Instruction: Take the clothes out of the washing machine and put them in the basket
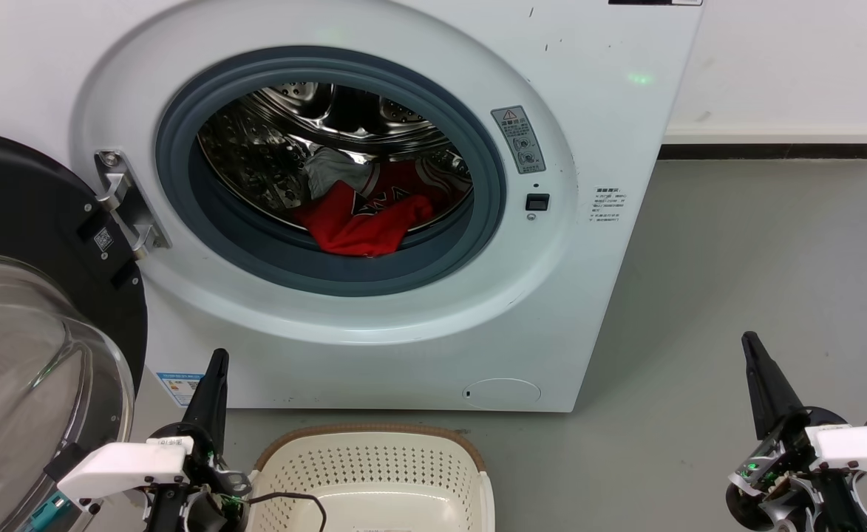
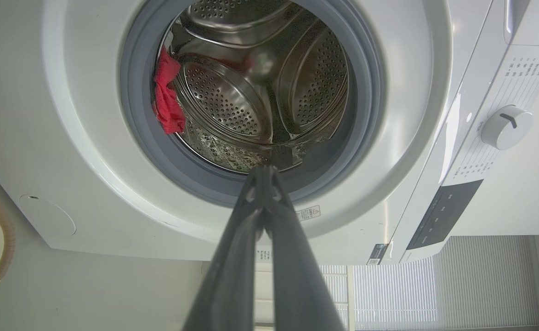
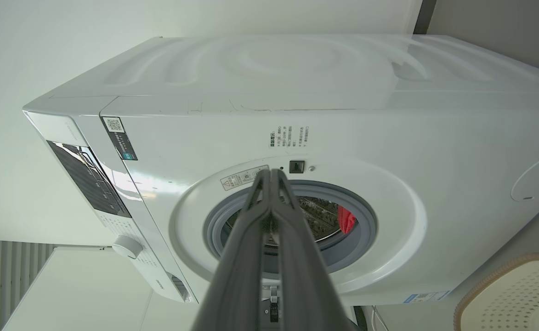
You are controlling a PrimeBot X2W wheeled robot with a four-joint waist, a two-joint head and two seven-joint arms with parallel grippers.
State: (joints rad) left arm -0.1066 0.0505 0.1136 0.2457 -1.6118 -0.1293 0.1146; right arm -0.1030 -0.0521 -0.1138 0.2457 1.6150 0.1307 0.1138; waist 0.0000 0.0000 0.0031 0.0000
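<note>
The dark-fingered left gripper [image 1: 217, 362] and right gripper [image 1: 751, 347] are pinched together (tips touching), holding nothing. Beside the left one sits the cream perforated plastic basket [image 1: 374, 431]; ahead of their tips, red clothes [image 1: 359, 222] lie inside the white front-loading washing machine [image 1: 610, 111].

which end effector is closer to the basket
The left end effector, just beside the basket; the right end effector sits far off on the other side.

Red clothes [image 1: 363, 222], white washing machine [image 1: 418, 347], cream basket [image 1: 374, 480].
</note>
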